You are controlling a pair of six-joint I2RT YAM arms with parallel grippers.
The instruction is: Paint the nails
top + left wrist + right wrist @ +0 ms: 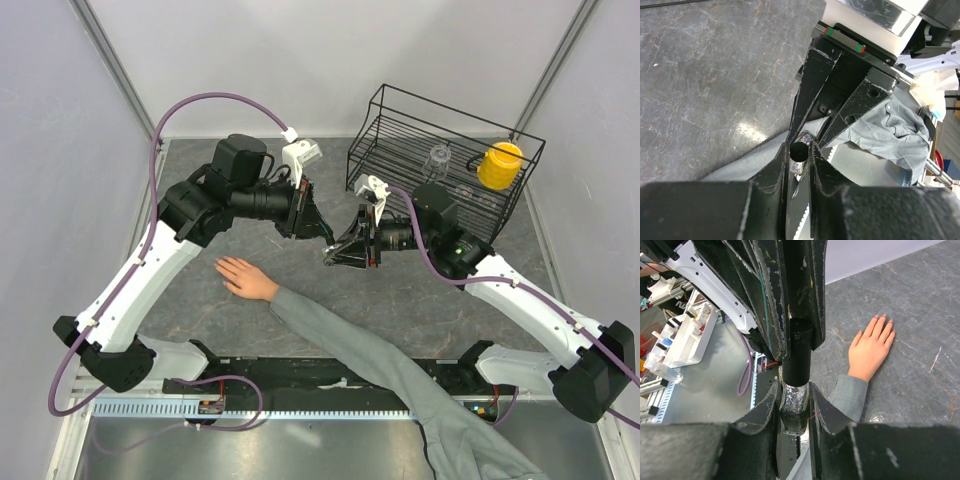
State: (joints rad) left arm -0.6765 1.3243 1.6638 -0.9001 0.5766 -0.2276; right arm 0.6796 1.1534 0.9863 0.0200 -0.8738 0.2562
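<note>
R pincer (793, 390) pinches a small dark glass bottle (792, 412). L pincer (800, 150) is pressed onto the bottle's black cylindrical cap (800, 355). The two pincers meet tip to tip above the middle of the grey stone-look desk (220, 325). A bare light-skinned hand (240, 275) w/ long grey sleeve (380, 360) lies flat, palm down, on the desk near the pincers, to their L. Its tiny pale nails (883, 318) are apart from the bottle. At back R a black wire basket (400, 130) holds a yellow cup (499, 165).

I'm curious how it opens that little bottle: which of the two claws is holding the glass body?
The right gripper: its fingers clamp the glittery glass bottle, while the left gripper pinches only the black cap.
</note>
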